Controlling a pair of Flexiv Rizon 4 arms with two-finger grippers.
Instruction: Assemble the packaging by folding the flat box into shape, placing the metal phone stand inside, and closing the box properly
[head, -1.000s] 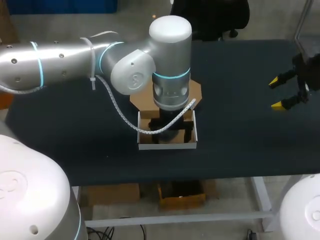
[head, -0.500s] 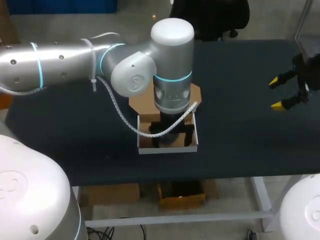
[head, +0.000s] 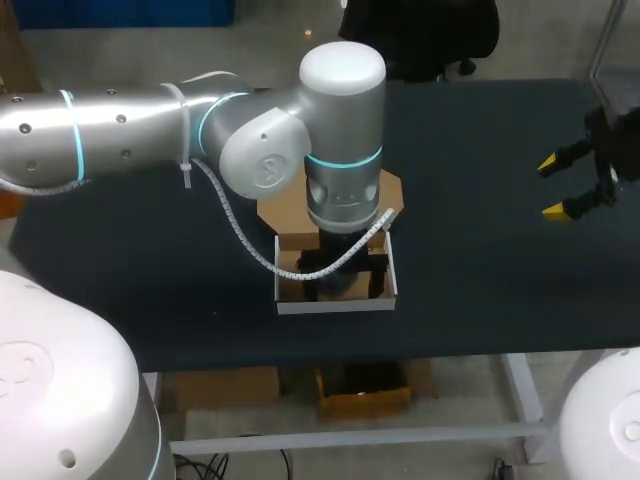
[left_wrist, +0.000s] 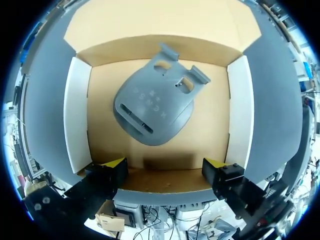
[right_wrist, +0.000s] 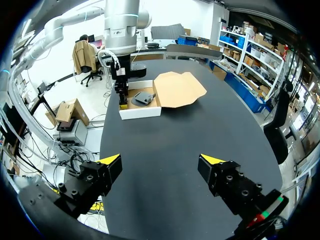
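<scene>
I'm seeing the box (head: 336, 304) folded into shape and sitting open-topped near the front edge of the dark surface (head: 480, 260). Its brown lid flap (head: 283, 205) is lying flat on the surface behind it. My left arm (head: 130, 125) is coming in from the left and pointing straight down over the box, so in the head view its wrist is covering most of the inside. In the left wrist view the left gripper (left_wrist: 164, 163) is hanging spread wide over the box's near wall, pinching nothing, with one yellow tip by each near corner. The metal phone stand (left_wrist: 155, 107) is lying flat on the brown box floor ahead of the gripper. It is skewed at an angle and clear of both white side walls (left_wrist: 75, 115). Its notched end is pointing toward the lid side, and I can't tell if it is touching the back wall. The right gripper (head: 553, 187) is hovering over the right end of the surface, well apart from the box, also spread and holding nothing. In the right wrist view, box (right_wrist: 140, 112), stand (right_wrist: 143, 97) and lid (right_wrist: 179, 89) are showing far ahead of that gripper (right_wrist: 160, 160).
</scene>
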